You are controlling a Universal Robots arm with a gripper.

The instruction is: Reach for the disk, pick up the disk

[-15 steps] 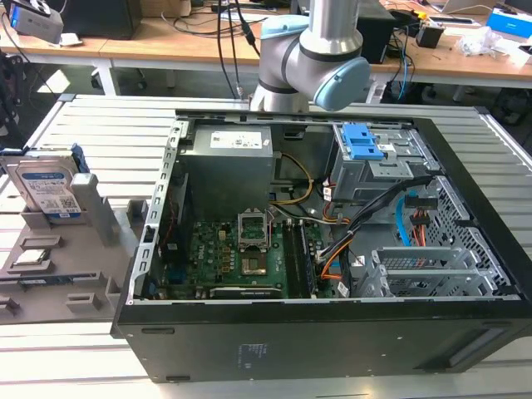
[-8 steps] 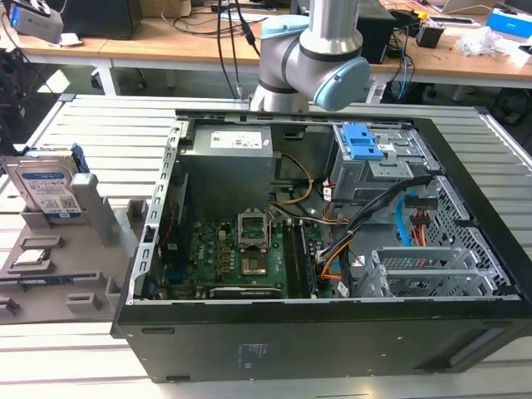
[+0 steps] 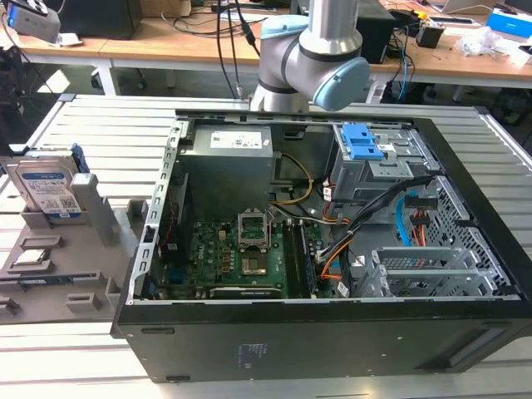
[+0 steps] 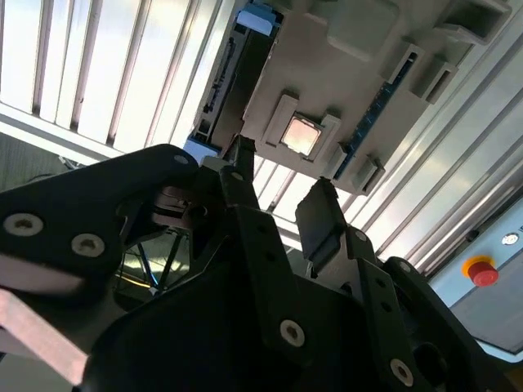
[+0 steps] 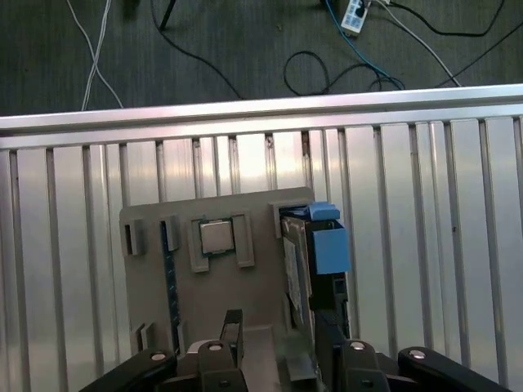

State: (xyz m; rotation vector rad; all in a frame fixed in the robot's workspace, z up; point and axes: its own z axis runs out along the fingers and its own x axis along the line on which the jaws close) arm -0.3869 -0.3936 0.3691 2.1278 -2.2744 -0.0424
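The disk [image 3: 46, 187] stands on edge in a grey holder [image 3: 91, 220] at the exterior view's left, its white-and-blue label facing out. In the first wrist view the disk [image 5: 294, 265] is seen from above, with a blue bracket [image 5: 328, 245] along its edge. My gripper [image 5: 278, 335] hangs above the holder, open, with nothing between its fingers. One black finger [image 5: 328, 322] lines up over the disk's near end, and I cannot tell whether it touches. In the second wrist view the disk [image 4: 231, 77] is a dark slab beyond the gripper [image 4: 280, 175].
An open black computer case [image 3: 465, 332] takes up the middle and the exterior view's right of the slatted metal table [image 3: 91, 125]. A small grey square chip [image 5: 218, 237] sits in the holder beside the disk. The table's edge [image 5: 245, 114] drops to a floor with cables. A red button [image 4: 482, 269] stands nearby.
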